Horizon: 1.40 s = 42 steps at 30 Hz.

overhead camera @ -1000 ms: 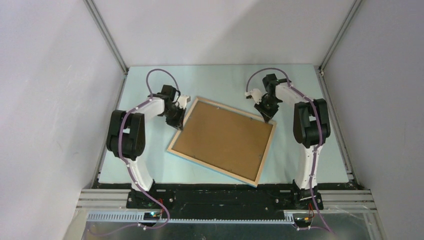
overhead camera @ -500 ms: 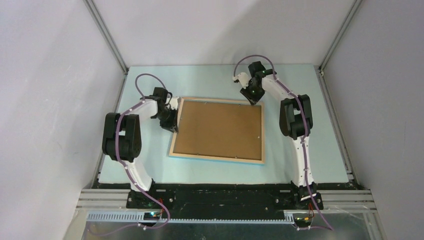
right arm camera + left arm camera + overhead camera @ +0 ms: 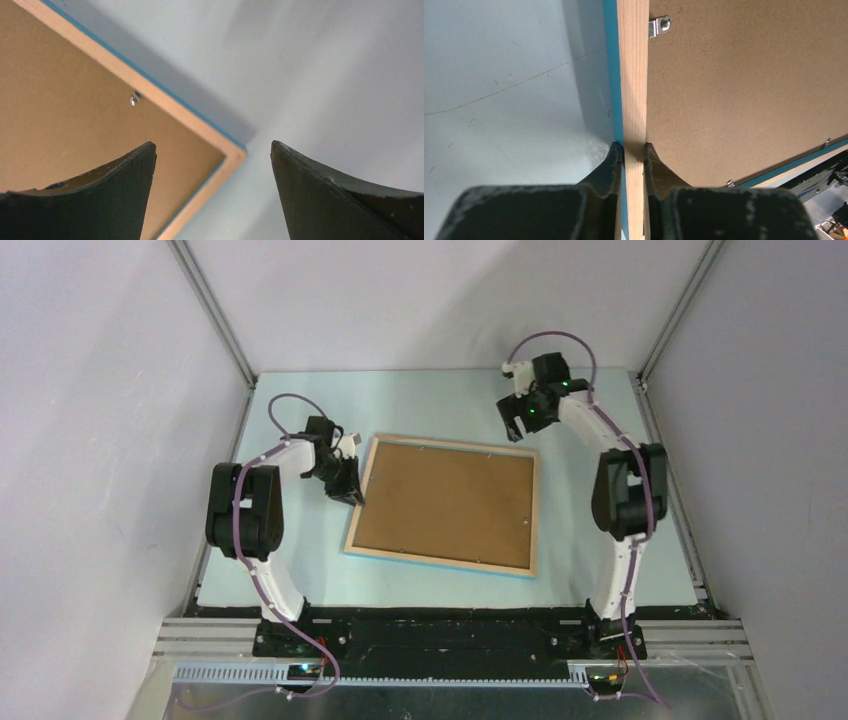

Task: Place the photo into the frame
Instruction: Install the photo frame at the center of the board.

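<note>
Our left gripper is clamped on the left rail of the frame, which lies on the table with its bare wood and brown backing board facing up. We should keep that pinch steady and low. We cannot see the photo. Our right gripper hangs spread wide above the far right corner. A second ago the frame lay skewed. Now it sits nearly square, and the right gripper has left that corner.

The frame lies on the table, pale bare-wood face up, with bright blue showing along its edges. It sits slightly skewed. A brown backing board fills its opening, and the left gripper pinches its left rail.
</note>
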Available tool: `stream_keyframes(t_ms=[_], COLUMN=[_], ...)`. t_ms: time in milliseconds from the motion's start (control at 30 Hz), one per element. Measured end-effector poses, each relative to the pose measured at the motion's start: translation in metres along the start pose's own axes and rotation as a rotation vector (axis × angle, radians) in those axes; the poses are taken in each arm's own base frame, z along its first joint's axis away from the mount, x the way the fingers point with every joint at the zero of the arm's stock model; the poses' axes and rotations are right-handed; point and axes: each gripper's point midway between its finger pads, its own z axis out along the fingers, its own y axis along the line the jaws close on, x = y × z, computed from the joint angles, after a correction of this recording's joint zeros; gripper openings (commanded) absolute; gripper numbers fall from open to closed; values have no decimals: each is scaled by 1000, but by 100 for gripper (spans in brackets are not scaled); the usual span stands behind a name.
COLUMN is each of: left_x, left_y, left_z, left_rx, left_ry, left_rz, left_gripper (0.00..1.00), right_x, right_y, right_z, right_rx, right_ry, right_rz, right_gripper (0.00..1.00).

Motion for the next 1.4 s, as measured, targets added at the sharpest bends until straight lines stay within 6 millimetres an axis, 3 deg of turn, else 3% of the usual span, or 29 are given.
stream_keyframes(t_ms=[133,233,433,567,900,1167,1400], left_x=[0,0,0,0,-1,-1,-1], left_y=[-2,-3,-7,-10,-10,-10,-10], left_z=[1,2,4,5,5,5,5], left_rx=[5,13,38,52,56,56,57], left_ry=[-17,-23,-31,-35,-37,-38,-40], left_rz=[-24,-37,-56,-62,-61,-61,-60], left_gripper=[0,0,0,0,0,0,0], right_x=[22,53,125,156,185,186,192], right_y=[-10,-7,33,53,73,75,79], right_z=[-43,-58,-50,-48,-46,-46,-48], right_rx=[25,12,-104,-158,-180,-169,-151], right_ry=[-35,-18,135,220,294,297,304], right_rz=[151,243,371,403,381,355,316], right_gripper=[88,87,86,85,82,74,72])
